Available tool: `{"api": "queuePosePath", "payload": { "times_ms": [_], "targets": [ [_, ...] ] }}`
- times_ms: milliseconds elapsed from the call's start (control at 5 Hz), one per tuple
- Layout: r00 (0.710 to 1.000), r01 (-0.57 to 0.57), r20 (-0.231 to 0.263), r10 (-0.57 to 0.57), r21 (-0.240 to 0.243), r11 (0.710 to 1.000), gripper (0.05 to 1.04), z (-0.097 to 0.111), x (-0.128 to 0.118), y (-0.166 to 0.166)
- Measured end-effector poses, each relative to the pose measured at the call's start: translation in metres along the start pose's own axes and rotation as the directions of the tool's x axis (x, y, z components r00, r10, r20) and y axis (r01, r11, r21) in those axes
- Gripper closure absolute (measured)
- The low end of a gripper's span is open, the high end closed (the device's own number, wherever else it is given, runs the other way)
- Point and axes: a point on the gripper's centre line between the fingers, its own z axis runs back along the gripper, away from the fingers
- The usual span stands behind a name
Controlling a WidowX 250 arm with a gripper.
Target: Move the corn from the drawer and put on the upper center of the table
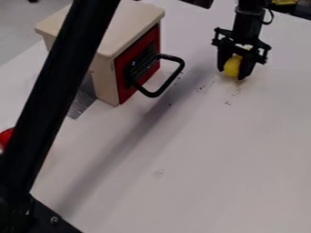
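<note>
Corn [232, 66] is out of the drawer [122, 73], pinched in the part-closed gripper [233, 74] near the table's [213, 159] upper edge, with release apparently left.

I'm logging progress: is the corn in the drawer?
No, the corn is between the fingers of the gripper, away from the drawer.

Red obj [6, 136], L edge | blk pole [57, 91], fg L | slvr strip [82, 103]

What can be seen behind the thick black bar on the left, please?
The bar crosses the wooden cabinet and the white table, both showing on either side. Whatever lies directly behind it is covered and cannot be seen.
</note>
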Motion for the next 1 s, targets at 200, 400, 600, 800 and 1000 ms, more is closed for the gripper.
{"api": "queuePosePath", "payload": {
  "times_ms": [200, 400, 600, 800, 1000],
  "targets": [
    [1.0, 0.006, 0.003, -0.006, 0.001, 1.0, 0.133, 0.003, 0.001, -0.002],
    [1.0, 0.017, -0.006, -0.016, 0.013, 1.0, 0.083, 0.003, -0.002, -0.007],
    [0.999, 0.017, 0.047, -0.018, 0.038, 0.999, 0.083, 0.038, -0.01, -0.014],
    [0.995, -0.016, 0.104, 0.01, 0.061, 0.998, 0.083, 0.079, -0.028, -0.021],
    [0.988, -0.066, 0.142, 0.056, 0.067, 0.996, 0.083, 0.107, -0.047, -0.023]
  ]
}}
